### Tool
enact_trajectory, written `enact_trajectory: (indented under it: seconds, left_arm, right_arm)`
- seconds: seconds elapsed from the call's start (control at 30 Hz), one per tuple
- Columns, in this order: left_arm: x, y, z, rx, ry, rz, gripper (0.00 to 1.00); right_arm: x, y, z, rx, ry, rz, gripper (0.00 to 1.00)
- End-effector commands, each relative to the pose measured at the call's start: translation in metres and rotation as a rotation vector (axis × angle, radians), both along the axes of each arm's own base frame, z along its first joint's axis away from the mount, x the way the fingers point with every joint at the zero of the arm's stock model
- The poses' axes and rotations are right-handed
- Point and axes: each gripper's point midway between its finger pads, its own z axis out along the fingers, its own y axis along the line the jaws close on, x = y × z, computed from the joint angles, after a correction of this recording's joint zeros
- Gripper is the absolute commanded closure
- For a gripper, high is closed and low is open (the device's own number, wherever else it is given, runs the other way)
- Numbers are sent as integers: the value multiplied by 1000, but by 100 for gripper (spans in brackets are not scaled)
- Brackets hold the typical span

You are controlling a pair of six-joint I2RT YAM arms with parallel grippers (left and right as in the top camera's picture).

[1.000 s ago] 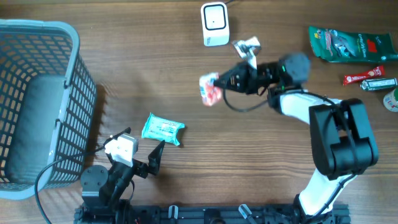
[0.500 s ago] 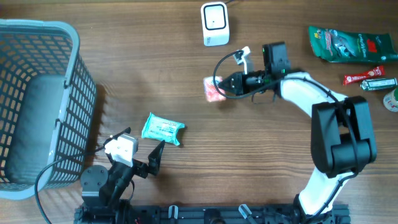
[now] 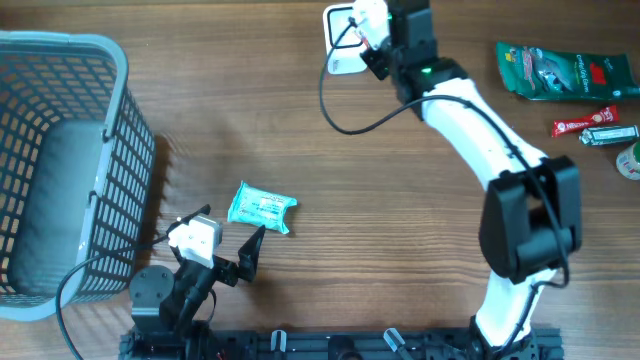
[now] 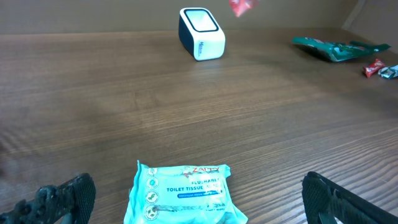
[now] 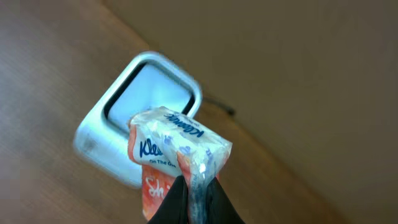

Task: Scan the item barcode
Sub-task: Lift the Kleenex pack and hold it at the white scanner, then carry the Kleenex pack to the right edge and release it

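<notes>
R gripper (image 5: 196, 202) is pinching the Kleenex tissue pack (image 5: 177, 146) by its lower edge, jaws clamped together on the wrapper. It is holding the pack in the air, close over the white scanner (image 5: 99, 140). L gripper (image 3: 222, 250) is sitting near the table front w/ jaws wide apart, gripping nothing. A teal wipes pack (image 4: 180, 193) is lying just before it.

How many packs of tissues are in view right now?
2. A teal toilet tissue pack lies right of the basket; a Kleenex pack is pinched in the right gripper over the scanner. None seems hidden.
</notes>
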Motion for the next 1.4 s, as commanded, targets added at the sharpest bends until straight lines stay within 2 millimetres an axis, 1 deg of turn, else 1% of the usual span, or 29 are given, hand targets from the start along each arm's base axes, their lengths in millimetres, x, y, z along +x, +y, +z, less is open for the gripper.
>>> enact_trajectory:
  seconds: [0.0, 0.07, 0.13, 0.2, 0.37, 0.53, 0.57, 0.63, 0.7, 0.77, 0.8, 0.83, 0.87, 0.9, 0.93, 0.97, 1.0, 1.03, 1.07, 1.1, 1.13, 1.23, 1.3, 1.33, 1.37]
  left_arm:
    - [0, -1, -1, -12, 1, -6, 0]
    - [0, -1, -1, -12, 1, -6, 0]
    - [0, -1, -1, -12, 1, -6, 0]
    - [0, -1, -1, -12, 1, -6, 0]
    - [0, -1, -1, -12, 1, -6, 0]
    - [0, -1, -1, -12, 1, -6, 0]
    - [0, -1, -1, -12, 1, -6, 0]
    - [0, -1, -1, -12, 1, -6, 0]
    - [0, -1, -1, -12, 1, -5, 0]
    - [0, -1, -1, -12, 1, -6, 0]
    - [0, -1, -1, -12, 1, -6, 0]
    - [0, -1, -1, -12, 1, -6, 0]
    - [0, -1, -1, -12, 1, -6, 0]
    - [0, -1, -1, -12, 1, -6, 0]
    - [0, -1, -1, -12, 1, -6, 0]
    - [0, -1, -1, -12, 1, -6, 0]
    - [0, -1, -1, -12, 1, -6, 0]
    - [0, -1, -1, -12, 1, -6, 0]
    - [0, -1, -1, -12, 1, -6, 0]
    - [0, -1, -1, -12, 1, -6, 0]
    - [0, -1, -1, -12, 1, -6, 0]
    - [0, -1, -1, -12, 1, -6, 0]
    - [0, -1, -1, -12, 1, -6, 0]
    - [0, -1, -1, -12, 1, -6, 0]
    - [0, -1, -1, -12, 1, -6, 0]
  right_arm:
    - [17, 5, -14, -65, -35, -42, 96]
    - [26, 12, -25, -73, -29, -35, 96]
    - [32, 15, -35, -78, -23, -33, 96]
    - [41, 18, -40, -80, -29, -44, 96]
    - [49, 32, -32, -86, -59, -14, 96]
    - [49, 38, -30, -71, -64, -12, 96]
    - [49, 38, -30, -49, -59, -37, 96]
    - [46, 35, -21, 5, -32, -117, 96]
    - [33, 24, 0, 84, 32, -262, 96]
    - [18, 2, 20, 165, 79, -431, 96]
    - [2, -20, 30, 223, 119, -560, 96]
    - [-12, -34, 32, 261, 161, -636, 95]
    - [-33, -52, 31, 304, 224, -741, 96]
    - [-59, -74, 27, 331, 296, -868, 96]
    - [-74, -89, 24, 330, 337, -944, 96]
    - [-92, -109, 18, 312, 388, -1034, 96]
    - [-107, -130, 13, 280, 426, -1108, 96]
    - [-115, -148, 10, 249, 441, -1167, 96]
    - [-123, -171, 5, 215, 447, -1230, 96]
    - [-129, -194, 0, 190, 447, -1294, 96]
    - [-134, -212, -4, 174, 452, -1341, 96]
    - [-154, -285, -35, 191, 496, -1514, 96]
    - [-165, -320, -56, 230, 526, -1584, 96]
    - [-169, -337, -68, 252, 549, -1590, 96]
    - [-169, -352, -80, 286, 561, -1578, 96]
